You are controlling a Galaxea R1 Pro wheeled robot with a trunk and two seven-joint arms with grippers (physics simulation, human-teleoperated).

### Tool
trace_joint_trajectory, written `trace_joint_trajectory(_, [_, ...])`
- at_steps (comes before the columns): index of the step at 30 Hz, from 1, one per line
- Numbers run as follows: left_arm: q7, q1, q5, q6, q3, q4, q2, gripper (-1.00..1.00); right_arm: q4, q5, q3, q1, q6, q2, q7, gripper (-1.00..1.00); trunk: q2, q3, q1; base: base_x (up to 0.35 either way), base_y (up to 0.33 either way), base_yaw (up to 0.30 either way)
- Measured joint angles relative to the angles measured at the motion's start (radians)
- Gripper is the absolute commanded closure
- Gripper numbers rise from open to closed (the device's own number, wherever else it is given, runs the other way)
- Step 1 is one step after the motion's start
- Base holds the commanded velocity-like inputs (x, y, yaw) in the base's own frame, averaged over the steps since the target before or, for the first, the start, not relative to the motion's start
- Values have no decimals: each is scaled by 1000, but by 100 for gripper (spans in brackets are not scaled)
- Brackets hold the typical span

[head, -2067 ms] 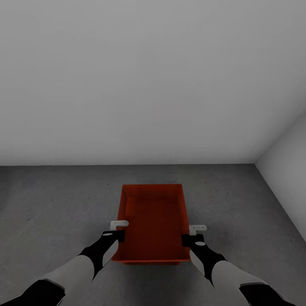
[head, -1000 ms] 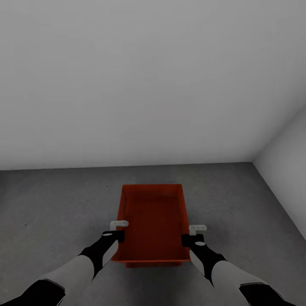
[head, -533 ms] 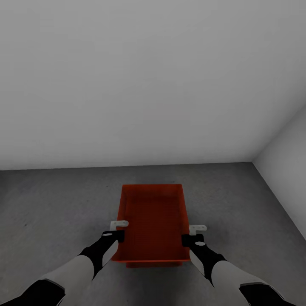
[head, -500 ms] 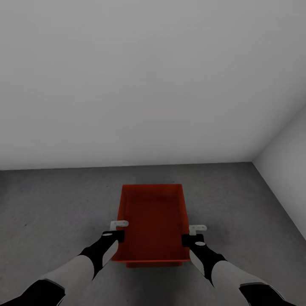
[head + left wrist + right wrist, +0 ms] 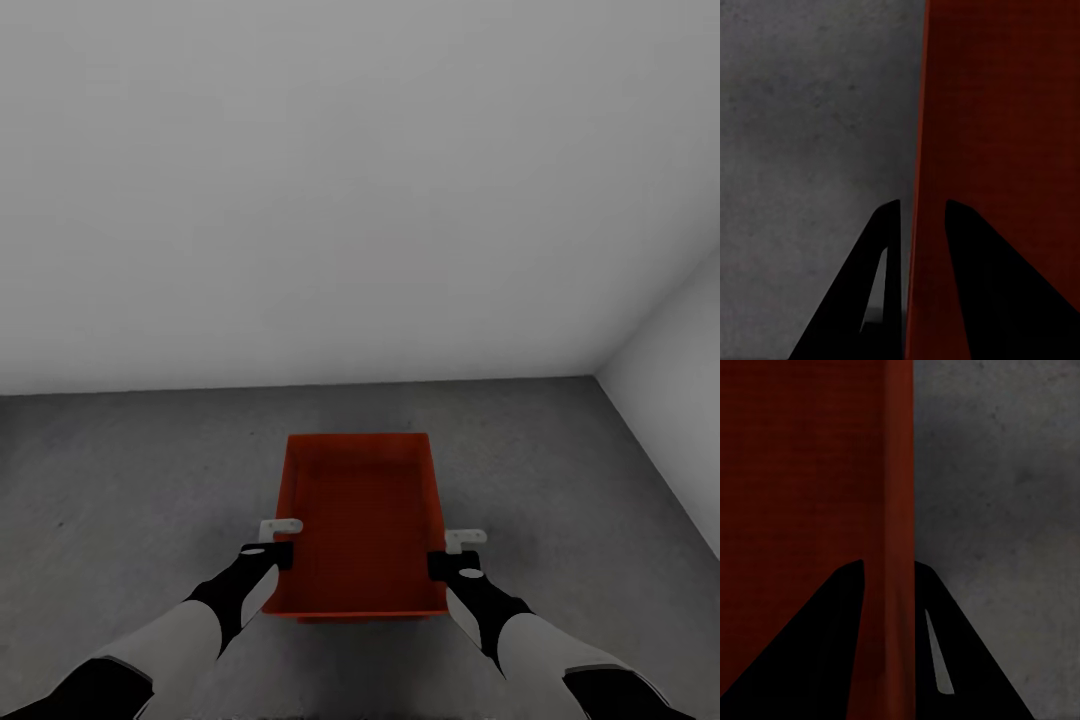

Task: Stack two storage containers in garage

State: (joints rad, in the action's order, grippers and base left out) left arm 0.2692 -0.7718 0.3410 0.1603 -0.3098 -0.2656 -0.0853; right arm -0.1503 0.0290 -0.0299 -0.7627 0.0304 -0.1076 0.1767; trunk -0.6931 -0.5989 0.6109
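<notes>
The robot stands in the garage, over the concrete floor (image 5: pixel 120 480) near a corner of the grey walls (image 5: pixel 350 180). Both arms carry one storage container (image 5: pixel 360 520): the left gripper (image 5: pixel 281 540) has its jaws pinching the left wall, the right gripper (image 5: pixel 452 552) pinching the right wall. The container seems not yet released, and I cannot tell if it touches the floor. A second container remains to be stacked. No writing or label is readable.

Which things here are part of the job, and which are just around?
Job: container, held by left gripper and right gripper, each astride a side wall; floor.
Just around: grey walls.
</notes>
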Motion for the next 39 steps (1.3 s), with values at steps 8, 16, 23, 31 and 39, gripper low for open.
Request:
trace_joint_trajectory(8, [2,0,1,3,-2,-3,0,100,0,0,1,0,0,0,-1,100,0,-13,0,0,0,0])
trace_joint_trajectory(16, [3,0,1,5,-3,-5,0,100,0,0,3,0,0,0,-2,100,0,-26,0,0,0,0])
trace_joint_trajectory(23, [2,0,1,3,-2,-3,0,100,0,1,2,0,0,0,-1,100,0,-31,0,0,0,0])
trace_joint_trajectory(31, [0,0,0,-2,1,1,0,100,0,0,-1,0,0,0,0,100,0,-32,0,0,0,0])
trace_joint_trajectory(39, [-6,0,0,-17,8,13,-2,100,0,0,-7,0,2,0,3,100,0,-32,0,0,0,0])
